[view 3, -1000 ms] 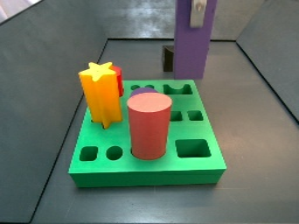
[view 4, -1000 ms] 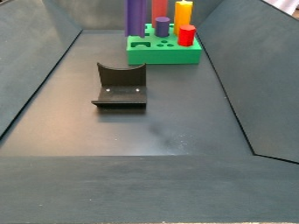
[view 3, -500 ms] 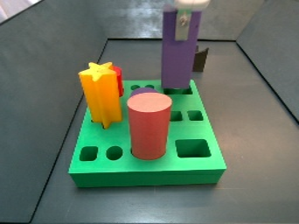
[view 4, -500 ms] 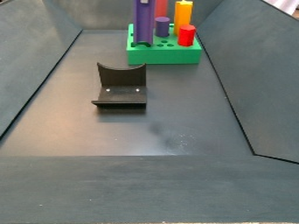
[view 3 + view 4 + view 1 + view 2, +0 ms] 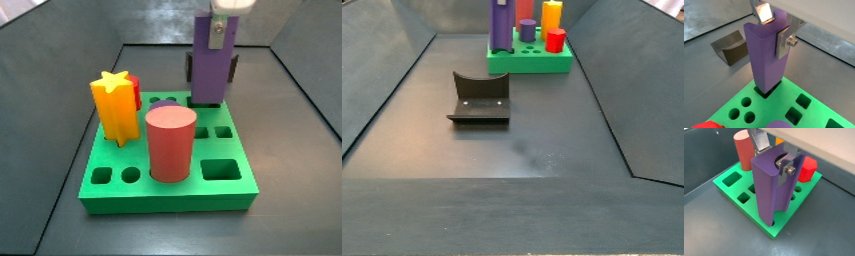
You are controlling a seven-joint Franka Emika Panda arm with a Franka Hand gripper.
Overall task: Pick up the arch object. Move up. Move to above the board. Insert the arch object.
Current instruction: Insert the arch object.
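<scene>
The arch object (image 5: 209,66) is a tall slim purple block, held upright with its lower end just above a cut-out hole at the back edge of the green board (image 5: 160,196). The gripper (image 5: 221,22) is shut on the arch's top, with one silver finger (image 5: 784,41) in the notch and another (image 5: 764,13) on the flat side. Both wrist views show this grip, and the arch (image 5: 771,190) is still just above the board (image 5: 771,230). In a side view the arch (image 5: 500,25) is over the far board (image 5: 529,66).
A red cylinder (image 5: 171,145), a yellow star block (image 5: 115,105) and a small lilac peg (image 5: 164,102) stand in the board. A red hexagonal block (image 5: 806,169) stands behind the arch. The dark fixture (image 5: 478,98) stands mid-floor. Grey bin walls surround everything.
The gripper has shifted the arch slightly over the board's back edge and lowered it a little, so that its lower end is now just above a hole.
</scene>
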